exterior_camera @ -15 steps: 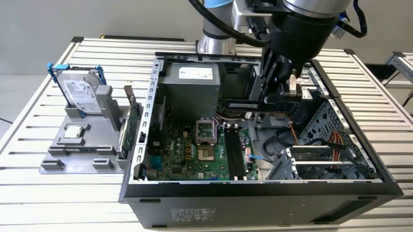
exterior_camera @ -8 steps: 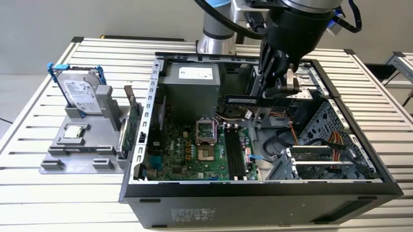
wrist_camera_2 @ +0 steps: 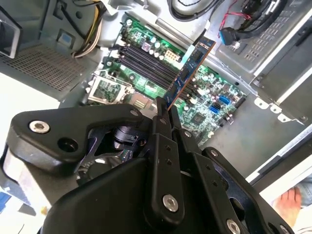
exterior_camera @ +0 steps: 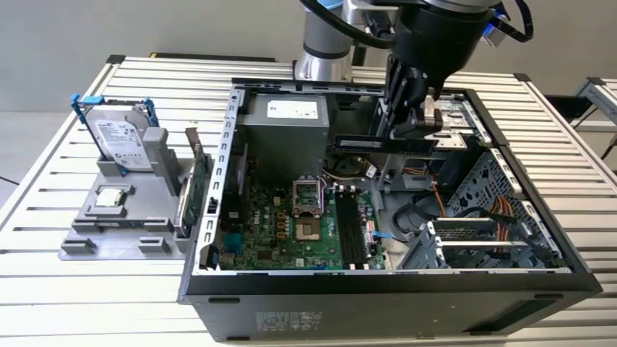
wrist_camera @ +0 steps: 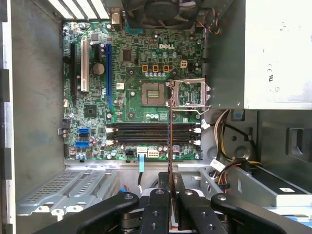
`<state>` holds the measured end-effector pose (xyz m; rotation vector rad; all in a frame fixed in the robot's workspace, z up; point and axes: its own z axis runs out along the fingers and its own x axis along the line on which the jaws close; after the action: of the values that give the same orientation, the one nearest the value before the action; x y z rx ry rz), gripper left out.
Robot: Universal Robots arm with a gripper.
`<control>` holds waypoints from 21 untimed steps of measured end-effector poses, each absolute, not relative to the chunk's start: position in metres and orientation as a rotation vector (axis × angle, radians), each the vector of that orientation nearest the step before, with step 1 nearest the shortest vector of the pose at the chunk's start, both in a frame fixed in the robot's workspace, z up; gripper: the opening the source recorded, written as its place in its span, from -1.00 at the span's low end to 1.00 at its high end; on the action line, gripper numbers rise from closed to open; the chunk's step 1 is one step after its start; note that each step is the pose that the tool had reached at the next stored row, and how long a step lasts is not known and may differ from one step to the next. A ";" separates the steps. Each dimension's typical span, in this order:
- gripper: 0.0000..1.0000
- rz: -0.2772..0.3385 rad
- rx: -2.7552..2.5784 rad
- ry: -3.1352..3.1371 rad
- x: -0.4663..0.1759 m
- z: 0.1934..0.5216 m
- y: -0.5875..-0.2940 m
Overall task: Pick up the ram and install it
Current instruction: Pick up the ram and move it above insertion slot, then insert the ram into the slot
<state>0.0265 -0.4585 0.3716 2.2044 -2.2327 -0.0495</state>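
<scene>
In the second wrist view one end of the ram [wrist_camera_2: 191, 68] is hidden inside the gripper [wrist_camera_2: 165, 111]; a blurred hand [wrist_camera_2: 294, 201] is cut off at the corner

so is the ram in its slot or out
Out. The gripper holds the ram in the air above the motherboard; the long black slots below sit bare.

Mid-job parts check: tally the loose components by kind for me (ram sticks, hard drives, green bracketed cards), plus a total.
ram: 1, clamped in the gripper above the open case
hard drive: 1, upright in the grey holder
green card: 1, standing on edge between holder and case
Total: 3
</scene>
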 end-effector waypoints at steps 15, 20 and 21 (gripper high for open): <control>-1.00 -0.050 2.204 -2.233 0.026 0.372 -0.458; -1.00 -0.050 2.129 -2.306 0.026 0.372 -0.458; -1.00 -0.050 2.109 -2.325 0.026 0.372 -0.458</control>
<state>0.0265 -0.4579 0.3716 2.1086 -2.3253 -0.0497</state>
